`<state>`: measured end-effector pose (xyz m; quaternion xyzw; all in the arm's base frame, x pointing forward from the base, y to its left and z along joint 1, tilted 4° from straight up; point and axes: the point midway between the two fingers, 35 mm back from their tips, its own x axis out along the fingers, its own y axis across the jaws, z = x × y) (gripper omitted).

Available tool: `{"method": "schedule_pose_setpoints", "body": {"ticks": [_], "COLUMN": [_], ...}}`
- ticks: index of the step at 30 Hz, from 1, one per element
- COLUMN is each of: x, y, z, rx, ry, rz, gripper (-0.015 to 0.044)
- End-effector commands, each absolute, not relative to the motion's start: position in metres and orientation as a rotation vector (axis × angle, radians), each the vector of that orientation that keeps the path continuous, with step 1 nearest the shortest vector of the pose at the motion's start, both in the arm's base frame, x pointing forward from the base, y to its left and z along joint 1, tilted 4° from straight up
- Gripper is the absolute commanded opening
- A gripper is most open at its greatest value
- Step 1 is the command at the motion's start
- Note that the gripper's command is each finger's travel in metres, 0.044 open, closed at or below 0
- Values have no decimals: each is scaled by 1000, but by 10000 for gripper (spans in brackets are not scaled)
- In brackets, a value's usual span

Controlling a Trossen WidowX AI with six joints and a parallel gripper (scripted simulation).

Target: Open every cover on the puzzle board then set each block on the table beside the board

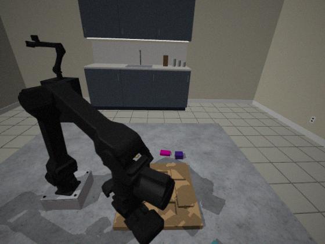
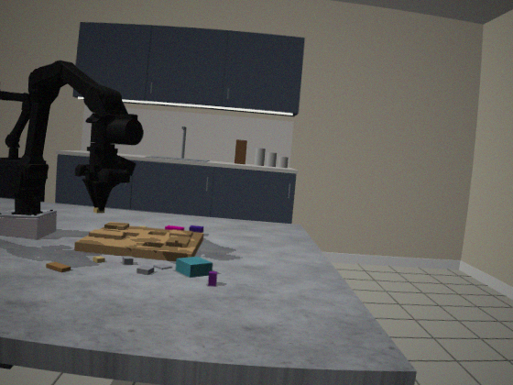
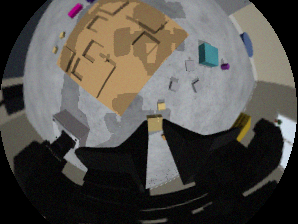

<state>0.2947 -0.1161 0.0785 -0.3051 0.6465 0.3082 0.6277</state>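
Observation:
My gripper [image 2: 99, 209] [image 3: 154, 123] is shut on a small yellow block, raised above the table, beyond the board's edge in the wrist view. The wooden puzzle board [image 1: 190, 219] [image 2: 110, 247] [image 3: 117, 92] lies flat, with raised covers and recesses; the arm hides much of it in the top view, and shadows blur which wells are uncovered. A magenta block [image 1: 165, 153] [image 2: 174, 227] [image 3: 75, 10] and a dark violet block [image 1: 179, 155] [image 2: 196, 228] lie behind it. Another yellow block [image 2: 99, 259] [image 3: 161, 106] lies in front, and two small yellow blocks [image 3: 62, 34] [image 3: 55, 49] lie on its far side.
In front of the board lie an orange piece [image 2: 58, 266], grey pieces [image 2: 127, 260] [image 2: 145, 270], a large teal block [image 2: 194, 266] [image 3: 208, 54] and a small purple block [image 2: 212, 279] [image 3: 225, 66]. The arm's pale base [image 1: 62, 204] [image 2: 32, 225] stands left of the board.

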Motion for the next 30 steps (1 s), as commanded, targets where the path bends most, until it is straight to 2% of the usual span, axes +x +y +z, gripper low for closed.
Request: {"method": "schedule_pose_setpoints", "body": {"ticks": [1,12,30], "x": [283,255,257], "y": [-129,-159,-161], "z": [77,76,52], "rx": [-702,-702,-703], "ry": [1491,1496,1496], "rz": [708,709,709], "gripper": [80,80,80]}}
